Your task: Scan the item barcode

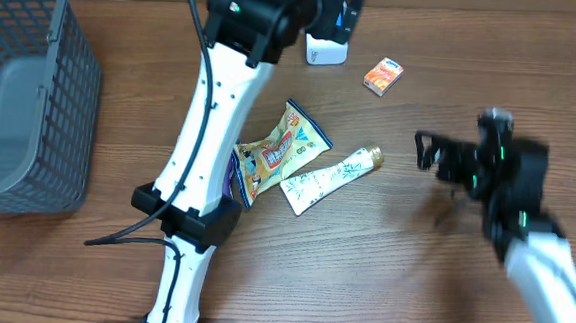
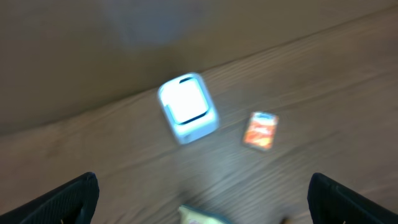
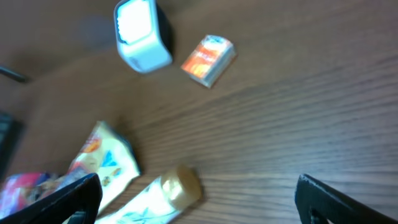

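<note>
Carrying a grey basket point(image 1: 71, 108), white scanner point(image 1: 325, 52), orange box point(image 1: 383, 76), snack packet point(image 1: 284, 146) and tube point(image 1: 327, 177), the wood-grain counter point(image 1: 361, 276) lay under the left claw point(image 2: 202, 186) and right claw point(image 3: 198, 186), both spread apart.

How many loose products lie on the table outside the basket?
4: small orange box, top right; yellow snack packet, centre; purple-edged packet partly under left arm; white gold-capped tube beside them. Others may hide.

Overhead: you look straight down on the bench point(image 1: 381, 277), whole workspace in frame, far off. Left wrist: you look down from close above the overhead frame's upper centre, blurred. Right wrist: you look obliquely from mid right toward upper left. All three share the white scanner point(image 1: 326, 52) and orange box point(image 1: 383, 75).
</note>
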{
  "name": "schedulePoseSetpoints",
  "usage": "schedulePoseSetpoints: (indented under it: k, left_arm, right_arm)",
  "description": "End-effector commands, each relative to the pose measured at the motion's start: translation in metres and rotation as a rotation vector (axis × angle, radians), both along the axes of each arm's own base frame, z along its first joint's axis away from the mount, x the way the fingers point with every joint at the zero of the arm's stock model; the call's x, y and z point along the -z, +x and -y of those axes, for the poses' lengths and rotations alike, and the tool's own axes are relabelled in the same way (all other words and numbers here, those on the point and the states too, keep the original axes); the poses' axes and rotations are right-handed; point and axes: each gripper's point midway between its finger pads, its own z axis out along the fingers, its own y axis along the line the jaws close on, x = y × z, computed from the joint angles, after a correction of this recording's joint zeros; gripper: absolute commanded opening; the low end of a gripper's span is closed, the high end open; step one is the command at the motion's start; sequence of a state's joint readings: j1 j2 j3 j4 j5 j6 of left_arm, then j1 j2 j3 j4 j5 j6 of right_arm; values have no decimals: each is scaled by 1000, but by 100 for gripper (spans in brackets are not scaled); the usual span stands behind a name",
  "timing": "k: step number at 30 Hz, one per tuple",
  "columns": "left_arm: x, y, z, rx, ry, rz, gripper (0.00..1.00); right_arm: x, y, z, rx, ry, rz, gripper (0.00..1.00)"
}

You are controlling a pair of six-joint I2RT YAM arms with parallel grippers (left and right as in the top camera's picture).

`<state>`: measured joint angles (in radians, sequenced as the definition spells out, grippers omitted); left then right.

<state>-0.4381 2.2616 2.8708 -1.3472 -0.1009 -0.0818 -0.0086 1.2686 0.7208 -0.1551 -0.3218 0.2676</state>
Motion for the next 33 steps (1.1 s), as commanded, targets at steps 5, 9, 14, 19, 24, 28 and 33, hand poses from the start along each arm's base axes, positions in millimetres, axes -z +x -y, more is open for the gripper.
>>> schedulePoseSetpoints:
  k: [5, 9, 14, 19, 24, 28, 33]
  left_arm:
    - [7, 21, -64, -197, -10, -23, 100]
    - [11, 22, -85, -229, -9, -51, 99]
    - [14, 23, -99, -256, -3, -65, 98]
    - [18, 20, -107, -270, 7, -84, 98]
    - [19, 19, -111, -284, 22, -89, 98]
    - [21, 17, -113, -290, 32, -96, 99]
    - [22, 16, -119, -316, 53, -100, 99]
  right_arm:
    - [20, 75, -21, -113, -21, -104, 100]
    - [31, 99, -33, -168, 22, -38, 100]
    - [35, 123, -42, -177, -38, 18, 100]
    - [51, 131, -69, -399, -244, 55, 100]
    - [78, 150, -74, -507, -337, 67, 100]
    - [96, 170, -64, -536, -396, 69, 100]
    - [109, 188, -68, -623, -472, 77, 100]
